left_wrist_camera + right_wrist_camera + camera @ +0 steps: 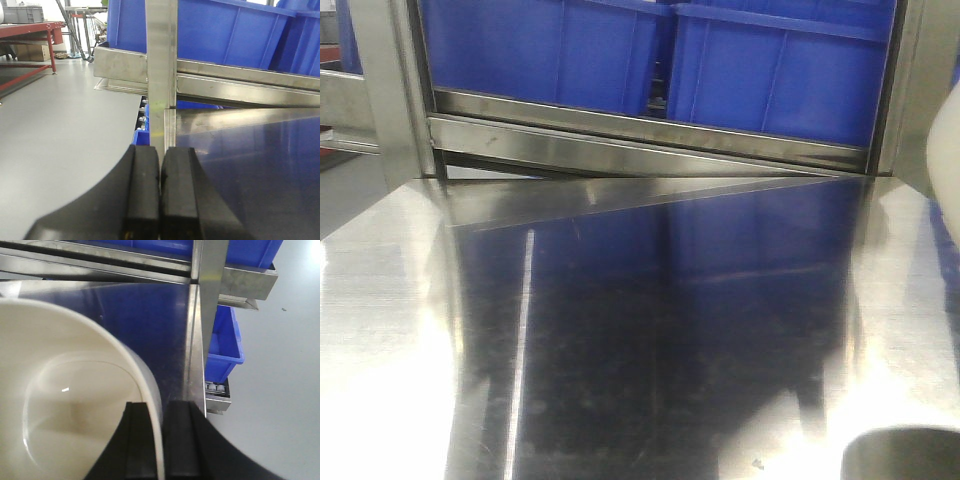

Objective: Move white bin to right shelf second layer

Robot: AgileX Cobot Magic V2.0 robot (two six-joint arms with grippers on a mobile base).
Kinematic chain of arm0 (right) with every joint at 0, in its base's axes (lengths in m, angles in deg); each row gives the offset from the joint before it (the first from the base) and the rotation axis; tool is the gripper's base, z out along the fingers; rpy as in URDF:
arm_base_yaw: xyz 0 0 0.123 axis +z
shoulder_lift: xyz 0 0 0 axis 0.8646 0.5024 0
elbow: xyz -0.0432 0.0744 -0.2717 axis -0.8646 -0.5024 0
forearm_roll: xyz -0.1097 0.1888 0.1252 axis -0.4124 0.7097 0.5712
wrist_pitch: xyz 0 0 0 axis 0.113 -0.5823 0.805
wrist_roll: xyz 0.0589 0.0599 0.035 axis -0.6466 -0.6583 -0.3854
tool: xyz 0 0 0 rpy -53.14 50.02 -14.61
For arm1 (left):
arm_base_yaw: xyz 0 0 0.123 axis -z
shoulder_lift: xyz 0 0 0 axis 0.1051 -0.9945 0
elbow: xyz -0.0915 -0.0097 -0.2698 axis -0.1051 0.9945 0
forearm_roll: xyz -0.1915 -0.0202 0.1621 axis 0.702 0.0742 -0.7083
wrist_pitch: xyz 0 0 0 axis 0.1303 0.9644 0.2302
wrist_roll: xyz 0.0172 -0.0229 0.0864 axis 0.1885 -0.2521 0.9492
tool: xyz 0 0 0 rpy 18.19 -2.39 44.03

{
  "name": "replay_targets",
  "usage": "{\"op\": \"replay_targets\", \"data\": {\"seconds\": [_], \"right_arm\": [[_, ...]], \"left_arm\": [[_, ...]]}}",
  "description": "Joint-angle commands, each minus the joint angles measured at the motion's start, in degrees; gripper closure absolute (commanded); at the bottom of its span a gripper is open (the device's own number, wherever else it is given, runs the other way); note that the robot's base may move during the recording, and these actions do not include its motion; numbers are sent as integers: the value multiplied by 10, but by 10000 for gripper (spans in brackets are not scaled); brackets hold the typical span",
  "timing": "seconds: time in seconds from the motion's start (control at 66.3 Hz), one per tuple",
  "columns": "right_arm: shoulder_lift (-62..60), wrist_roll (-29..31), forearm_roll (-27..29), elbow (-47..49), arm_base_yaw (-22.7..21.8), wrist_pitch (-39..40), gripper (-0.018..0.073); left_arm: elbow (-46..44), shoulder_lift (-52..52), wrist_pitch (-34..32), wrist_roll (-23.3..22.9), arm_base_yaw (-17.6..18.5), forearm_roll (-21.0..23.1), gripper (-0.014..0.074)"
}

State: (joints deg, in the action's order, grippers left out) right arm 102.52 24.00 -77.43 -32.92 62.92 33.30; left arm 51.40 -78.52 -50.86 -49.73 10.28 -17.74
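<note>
The white bin (75,390) fills the left of the right wrist view, and I look down into its glossy cream inside. My right gripper (159,407) is shut on its right rim, one finger inside the wall and one outside. In the front view only a sliver of the white bin (946,140) shows at the right edge, over the steel tabletop (620,350). My left gripper (160,150) is shut with nothing between its pads, near the tabletop's left corner. Small white rollers (216,387) show under a blue crate below the table edge. I cannot tell whether they belong to the right shelf second layer.
Two large blue crates (550,50) (780,70) sit on a steel rack level with a front bar (640,140) just behind the tabletop. Steel uprights (161,60) (212,270) stand at the table's corners. Grey floor lies to both sides, and a red workbench (25,32) stands far left.
</note>
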Motion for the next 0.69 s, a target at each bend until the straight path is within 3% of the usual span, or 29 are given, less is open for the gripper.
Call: {"op": "replay_targets", "data": {"seconds": [0.0,0.678], "right_arm": [[3,4,3,18,-5,54,512],[3,4,3,18,-5,54,512]], "left_arm": [[21,9,-46,-2,2,4,512],[21,9,-46,-2,2,4,512]]}}
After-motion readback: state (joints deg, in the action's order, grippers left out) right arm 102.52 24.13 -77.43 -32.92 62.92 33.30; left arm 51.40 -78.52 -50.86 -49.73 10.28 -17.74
